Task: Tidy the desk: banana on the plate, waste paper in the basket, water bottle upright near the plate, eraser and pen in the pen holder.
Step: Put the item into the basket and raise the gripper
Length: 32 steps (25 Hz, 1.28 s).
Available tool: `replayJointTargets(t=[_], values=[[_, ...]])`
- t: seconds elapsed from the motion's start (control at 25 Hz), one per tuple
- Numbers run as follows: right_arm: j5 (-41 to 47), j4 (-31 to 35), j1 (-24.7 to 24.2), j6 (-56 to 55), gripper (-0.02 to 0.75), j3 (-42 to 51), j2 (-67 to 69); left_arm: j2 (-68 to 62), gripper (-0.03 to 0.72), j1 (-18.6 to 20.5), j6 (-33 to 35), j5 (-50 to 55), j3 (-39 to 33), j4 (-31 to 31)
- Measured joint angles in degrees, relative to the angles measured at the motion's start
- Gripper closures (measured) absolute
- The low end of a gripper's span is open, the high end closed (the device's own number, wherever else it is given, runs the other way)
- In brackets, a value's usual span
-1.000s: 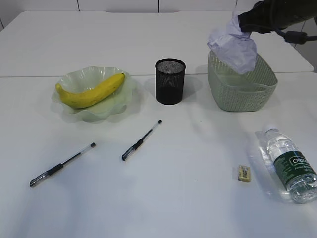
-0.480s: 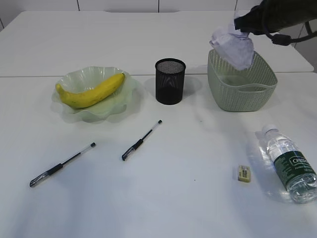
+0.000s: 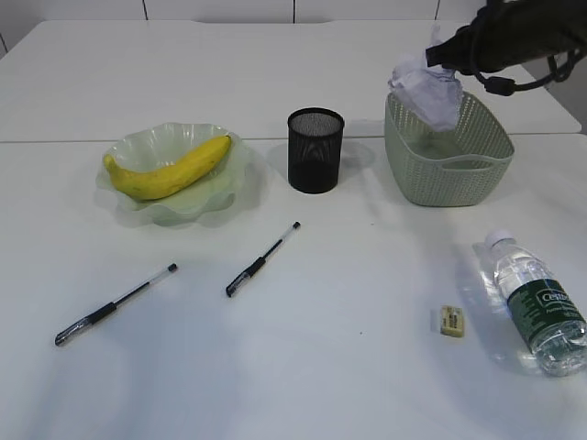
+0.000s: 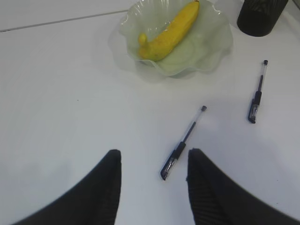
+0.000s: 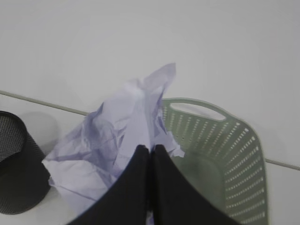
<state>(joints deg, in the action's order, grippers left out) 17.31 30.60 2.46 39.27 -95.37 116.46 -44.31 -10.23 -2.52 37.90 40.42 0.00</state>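
Note:
My right gripper (image 3: pixel 438 53) (image 5: pixel 150 149) is shut on crumpled white waste paper (image 3: pixel 428 89) (image 5: pixel 112 140), holding it over the back left rim of the green basket (image 3: pixel 447 174) (image 5: pixel 229 154). A yellow banana (image 3: pixel 170 169) (image 4: pixel 169 30) lies on the pale green plate (image 3: pixel 147 211) (image 4: pixel 211 51). Two black pens (image 3: pixel 115 304) (image 3: pixel 263 258) lie on the table, also in the left wrist view (image 4: pixel 183 142) (image 4: pixel 257 92). A yellow eraser (image 3: pixel 450 320) lies left of the water bottle (image 3: pixel 537 304), which lies on its side. The black mesh pen holder (image 3: pixel 315 150) (image 5: pixel 16 168) stands upright. My left gripper (image 4: pixel 152 161) is open above the table, near one pen.
The white table has a seam line running across behind the plate and basket (image 3: pixel 55 141). The pen holder's edge shows at the top right of the left wrist view (image 4: pixel 260 16).
My right gripper has moved back and slightly down with the waste paper, from above the basket's middle toward its back left rim. Nothing else moved.

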Motion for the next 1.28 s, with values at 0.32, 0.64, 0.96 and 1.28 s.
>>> replayJointTargets(t=[0.32, 0.64, 0.96, 1.28], values=[[-2.4, 0.0, -1.9, 0.0, 0.753, 0.0, 0.7, 0.0, 0.360, 0.0, 0.0, 0.0, 0.0, 0.0], [-3.1, 0.0, -2.0, 0.0, 0.752, 0.0, 0.7, 0.0, 0.360, 0.0, 0.0, 0.0, 0.0, 0.0], [-3.2, -0.6, -2.1, 0.2, 0.598, 0.0, 0.7, 0.0, 0.360, 0.0, 0.0, 0.0, 0.0, 0.0], [-3.2, -0.6, -2.1, 0.3, 0.392, 0.0, 0.7, 0.0, 0.360, 0.0, 0.0, 0.5, 0.0, 0.0]])
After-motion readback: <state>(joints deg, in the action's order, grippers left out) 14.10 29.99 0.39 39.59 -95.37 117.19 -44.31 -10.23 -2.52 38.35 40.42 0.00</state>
